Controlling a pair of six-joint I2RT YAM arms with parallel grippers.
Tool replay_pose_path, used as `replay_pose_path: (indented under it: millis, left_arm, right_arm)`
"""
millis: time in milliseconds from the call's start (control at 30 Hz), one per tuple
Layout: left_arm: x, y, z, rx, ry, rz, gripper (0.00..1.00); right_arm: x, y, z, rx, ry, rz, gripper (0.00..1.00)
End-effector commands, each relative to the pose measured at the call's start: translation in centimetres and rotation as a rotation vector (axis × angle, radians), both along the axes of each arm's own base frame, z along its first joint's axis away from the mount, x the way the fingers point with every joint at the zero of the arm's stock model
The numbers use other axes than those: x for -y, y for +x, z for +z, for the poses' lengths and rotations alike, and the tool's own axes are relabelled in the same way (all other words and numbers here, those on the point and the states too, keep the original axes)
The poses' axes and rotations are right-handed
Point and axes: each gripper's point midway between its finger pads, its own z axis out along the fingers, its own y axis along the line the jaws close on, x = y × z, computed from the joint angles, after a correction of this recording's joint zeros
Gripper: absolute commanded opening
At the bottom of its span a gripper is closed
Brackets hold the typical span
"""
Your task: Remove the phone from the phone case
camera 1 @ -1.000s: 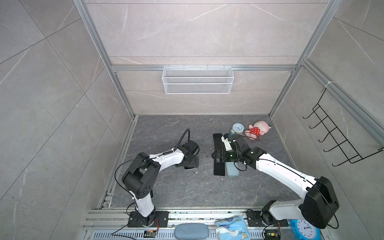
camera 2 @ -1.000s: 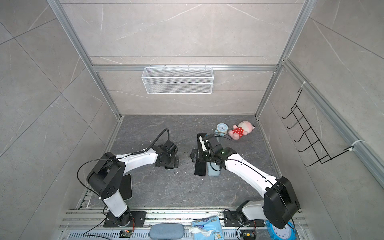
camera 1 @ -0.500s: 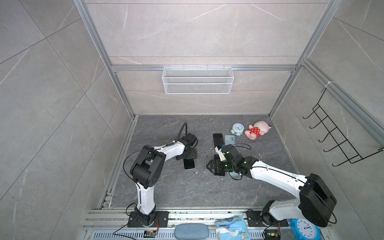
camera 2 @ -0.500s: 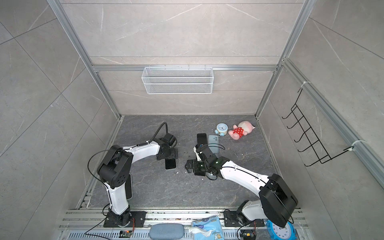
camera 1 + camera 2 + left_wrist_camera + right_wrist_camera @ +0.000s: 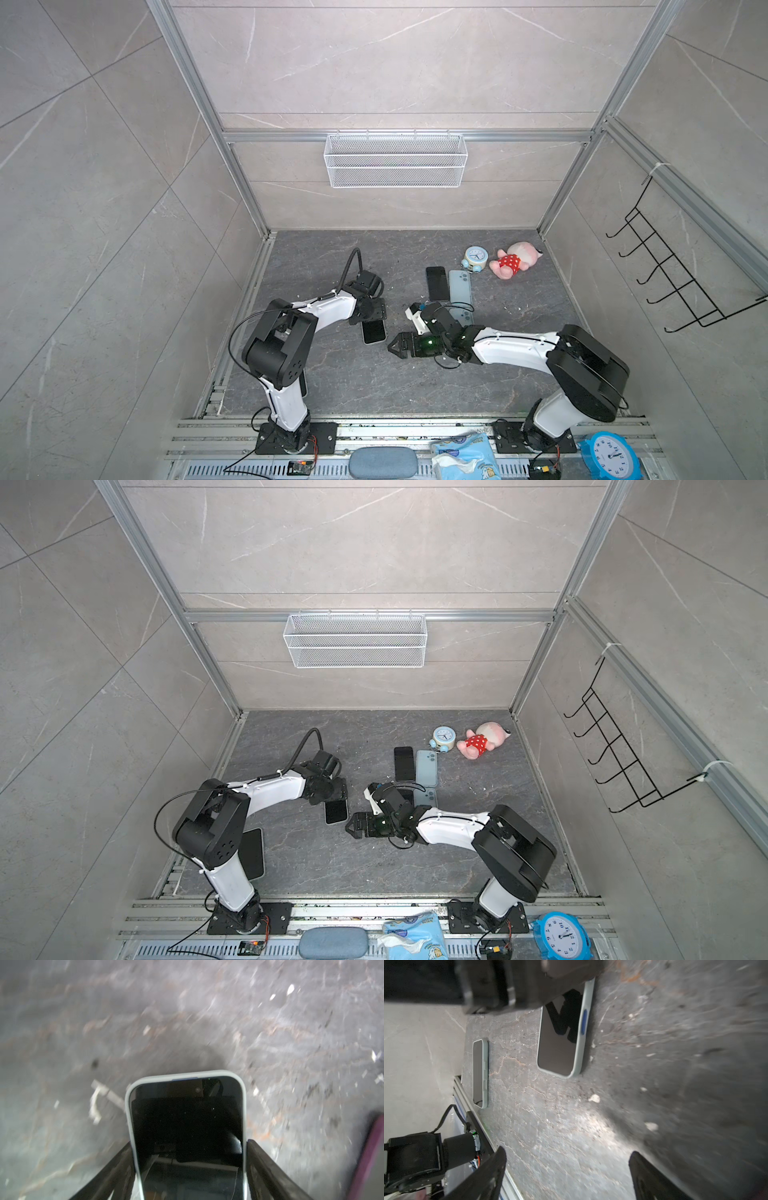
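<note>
The left gripper (image 5: 189,1142) has its two dark fingers (image 5: 116,1167) set against the long edges of the phone case (image 5: 207,1073), one on each side, closed on it; the phone (image 5: 187,1126) sits inside that pale case, dark screen up, on the grey stone floor (image 5: 332,374) just left of the middle in both top views. The right gripper (image 5: 568,1176) holds nothing, its two fingers (image 5: 488,1172) spread wide above bare floor, pointing toward the cased phone and a little apart from it. Six flat handset-shaped things can be counted: the gripped one, a second cased phone (image 5: 253,853) by the left arm's base, two black phones (image 5: 437,283) beyond the right gripper, the nearer mostly hidden under the right arm, and two pale blue slabs (image 5: 460,286) beside them, one behind the other, the nearer partly hidden under the right arm; whether those two are phones or empty cases cannot be told. There are two clocks, a small alarm clock (image 5: 475,258) at the back right and a large blue clock (image 5: 613,455) at the front rail, one plush toy (image 5: 513,261) beside the small clock, one wire basket (image 5: 395,160) on the back wall, one hook rack (image 5: 673,278) on the right wall, and one tissue pack (image 5: 463,455) and one grey pad (image 5: 382,462) at the front
</note>
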Motion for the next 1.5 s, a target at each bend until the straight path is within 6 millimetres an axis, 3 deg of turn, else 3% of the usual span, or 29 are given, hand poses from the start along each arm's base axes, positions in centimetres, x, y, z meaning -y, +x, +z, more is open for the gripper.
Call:
replay_pose_path:
  millis: [0, 300, 600, 700, 833, 933, 1033, 1167, 1300, 1467]
  left_arm:
    - [0.7, -2.4, 0.2, -0.079, -0.113, 0.012, 0.49]
    - [1.4, -3.6, 0.6, -0.08, -0.207, 0.011, 0.45]
    - [1.9, -3.9, 2.3, -0.036, -0.285, 0.017, 0.42]
    - [2.4, -3.9, 4.4, 0.027, -0.341, -0.001, 0.44]
    - [2.6, -3.7, 8.9, 0.195, -0.438, -0.039, 0.8]
    - [3.2, -3.8, 12.0, 0.317, -0.528, -0.089, 0.91]
    - [4.7, -3.9, 14.3, 0.407, -0.646, -0.167, 0.93]
    - [7.1, -4.1, 16.4, 0.444, -0.81, -0.273, 0.94]
    - [7.7, -3.7, 16.0, 0.431, -0.848, -0.286, 0.93]
    - [7.7, -3.1, 17.4, 0.455, -0.954, -0.315, 0.91]
  right_arm:
    - [-2.2, 1.0, 0.4, -0.001, 0.081, -0.017, 0.92]
    - [-4.1, 2.4, -2.1, -0.044, 0.112, -0.052, 0.77]
    - [-4.5, 2.7, -1.7, -0.064, 0.128, -0.068, 0.28]
    - [-4.1, 2.9, 0.5, -0.032, 0.136, -0.073, 0.12]
    - [-1.7, 4.1, 4.5, 0.025, 0.135, -0.099, 0.0]
    - [1.0, 5.7, 7.8, 0.044, 0.21, -0.125, 0.0]
    - [2.9, 6.7, 10.6, 0.054, 0.292, -0.113, 0.0]
    - [3.8, 6.7, 13.8, 0.086, 0.376, -0.068, 0.0]
    - [4.2, 6.4, 15.1, 0.1, 0.407, -0.054, 0.0]
    - [4.1, 5.7, 15.7, 0.092, 0.464, -0.028, 0.0]
